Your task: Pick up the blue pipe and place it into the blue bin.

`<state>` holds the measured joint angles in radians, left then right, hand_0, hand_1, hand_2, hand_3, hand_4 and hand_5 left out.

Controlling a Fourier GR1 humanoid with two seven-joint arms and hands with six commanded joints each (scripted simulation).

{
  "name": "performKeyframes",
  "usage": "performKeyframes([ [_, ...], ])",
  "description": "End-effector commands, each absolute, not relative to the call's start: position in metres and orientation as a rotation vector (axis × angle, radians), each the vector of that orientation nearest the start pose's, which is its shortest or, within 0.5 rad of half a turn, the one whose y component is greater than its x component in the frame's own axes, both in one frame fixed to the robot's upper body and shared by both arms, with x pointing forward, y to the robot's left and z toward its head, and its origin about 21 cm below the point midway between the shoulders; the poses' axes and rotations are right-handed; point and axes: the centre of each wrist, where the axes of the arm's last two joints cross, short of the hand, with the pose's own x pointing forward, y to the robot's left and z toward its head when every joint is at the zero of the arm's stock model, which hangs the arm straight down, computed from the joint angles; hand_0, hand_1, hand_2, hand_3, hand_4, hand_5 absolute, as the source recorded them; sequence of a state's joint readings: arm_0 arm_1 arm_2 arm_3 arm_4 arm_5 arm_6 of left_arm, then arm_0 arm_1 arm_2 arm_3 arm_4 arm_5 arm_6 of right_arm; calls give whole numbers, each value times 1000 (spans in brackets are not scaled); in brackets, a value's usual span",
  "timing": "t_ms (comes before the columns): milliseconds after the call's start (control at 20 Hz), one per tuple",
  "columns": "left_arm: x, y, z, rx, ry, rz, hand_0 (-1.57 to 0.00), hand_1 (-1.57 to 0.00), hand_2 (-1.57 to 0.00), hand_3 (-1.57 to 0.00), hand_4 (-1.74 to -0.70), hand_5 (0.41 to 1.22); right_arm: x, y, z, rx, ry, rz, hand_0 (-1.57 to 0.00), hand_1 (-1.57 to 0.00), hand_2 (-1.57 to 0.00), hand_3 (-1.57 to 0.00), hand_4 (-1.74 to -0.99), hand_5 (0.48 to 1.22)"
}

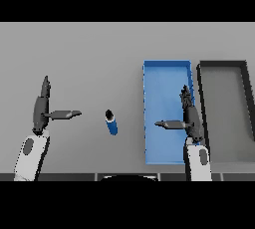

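Blue pipe (111,122) lies beside the blue bin (167,68) — both hands (left (42,108), right (191,116)) spread, empty.

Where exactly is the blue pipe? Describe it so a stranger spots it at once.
On the grey table, look left of the blue bin, between the two robot hands. The blue pipe lies there alone, a short blue cylinder with a dark top end.
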<state>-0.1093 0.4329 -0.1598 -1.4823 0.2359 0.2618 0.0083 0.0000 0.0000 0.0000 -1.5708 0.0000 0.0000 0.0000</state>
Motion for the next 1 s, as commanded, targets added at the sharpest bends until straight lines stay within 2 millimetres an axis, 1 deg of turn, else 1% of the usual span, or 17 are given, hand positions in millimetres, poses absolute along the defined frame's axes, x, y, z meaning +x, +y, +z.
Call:
performKeyframes([
  [0,272,291,27,249,-1555,-86,1,1,1,1,-1186,605,248,-229,-3,-1,-1571,-1,1,1,1,1,-1254,598],
  [200,271,288,26,248,-1561,-88,1,1,1,1,-1186,605,246,-232,-3,-2,-1572,-1,1,1,1,1,-1254,598],
  [250,269,284,24,244,-1559,-94,1,1,1,1,-1186,605,245,-232,-2,-4,-1576,-5,1,1,1,1,-1254,598],
  [300,262,299,24,172,-1558,-229,1,1,1,1,-1186,605,234,-241,-1,-56,-1607,132,1,1,1,1,-1254,598],
  [350,260,312,27,129,-1554,-301,1,1,1,1,-1188,606,226,-247,-2,-86,-1608,211,1,1,1,1,-1255,597],
  [400,258,320,25,97,-1539,-348,1,1,1,1,-1190,604,224,-247,1,-98,-1606,264,1,1,1,1,-1251,597],
  [450,256,320,25,74,-1539,-382,1,1,1,1,-1189,604,221,-251,3,-117,-1607,298,1,1,1,1,-1249,598],
  [500,254,327,26,69,-1535,-396,1,1,1,1,-1188,603,217,-250,3,-123,-1610,315,1,1,1,1,-1244,596],
  [550,256,328,27,63,-1527,-409,1,1,1,1,-1183,603,218,-247,4,-126,-1593,326,1,1,1,1,-1241,594],
  [650,252,327,30,33,-1542,-461,1,1,1,1,-1170,605,217,-249,8,-135,-1604,340,1,1,1,1,-1228,595],
  [700,248,326,28,19,-1533,-507,1,1,1,1,-1162,605,215,-253,7,-127,-1594,332,1,1,1,1,-1226,593],
  [750,246,325,29,-20,-1523,-549,1,1,1,1,-1164,598,213,-249,4,-118,-1597,334,1,1,1,1,-1227,594],
  [850,239,317,29,-101,-1484,-621,1,1,1,1,-1181,584,217,-252,7,-126,-1608,346,1,1,1,1,-1228,601],
  [950,236,305,32,-162,-1452,-687,1,1,1,1,-1184,557,221,-250,8,-115,-1614,358,1,1,1,1,-1234,609],
])
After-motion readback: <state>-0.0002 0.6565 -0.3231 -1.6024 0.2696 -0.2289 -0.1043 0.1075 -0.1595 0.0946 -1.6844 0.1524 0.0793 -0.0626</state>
